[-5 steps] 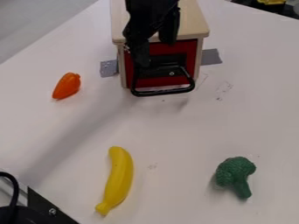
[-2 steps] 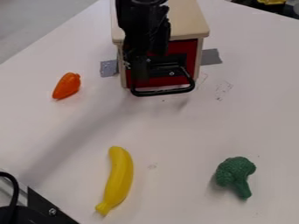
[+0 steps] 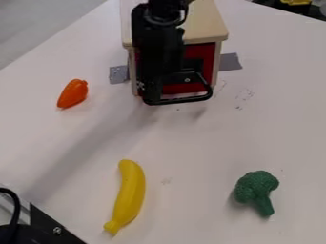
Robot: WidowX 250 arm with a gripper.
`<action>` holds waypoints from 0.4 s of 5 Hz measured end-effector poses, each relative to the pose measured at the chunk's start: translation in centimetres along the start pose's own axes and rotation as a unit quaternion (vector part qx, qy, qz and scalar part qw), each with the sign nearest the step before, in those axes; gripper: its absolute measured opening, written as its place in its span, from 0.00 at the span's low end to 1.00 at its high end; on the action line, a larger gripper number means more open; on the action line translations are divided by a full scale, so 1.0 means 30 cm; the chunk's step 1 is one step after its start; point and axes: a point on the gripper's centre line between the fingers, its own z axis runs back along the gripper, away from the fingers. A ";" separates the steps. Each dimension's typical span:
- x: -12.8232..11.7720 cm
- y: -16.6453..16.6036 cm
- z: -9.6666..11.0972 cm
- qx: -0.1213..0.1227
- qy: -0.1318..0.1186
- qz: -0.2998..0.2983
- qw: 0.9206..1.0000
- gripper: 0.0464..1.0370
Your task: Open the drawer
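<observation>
White counter (image 3: 191, 143) carries a wooden cabinet (image 3: 205, 26), with grey tape (image 3: 229, 62) beside it. Its red drawer (image 3: 185, 89) is at the front and seems closed. Near the view's left end of the black handle (image 3: 181, 100) is the gripper (image 3: 151, 90); whether it grasps the handle or is released, I am not able to see. I judge the handle stiff, perhaps slippery, and its front bar best for taking hold. Probably the drawer is light, so a gentle, straight pull suits.
</observation>
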 end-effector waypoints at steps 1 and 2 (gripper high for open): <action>0.011 -0.005 -0.043 0.014 -0.007 -0.002 1.000 0.96; 0.017 -0.015 -0.047 0.012 -0.011 -0.004 1.000 0.96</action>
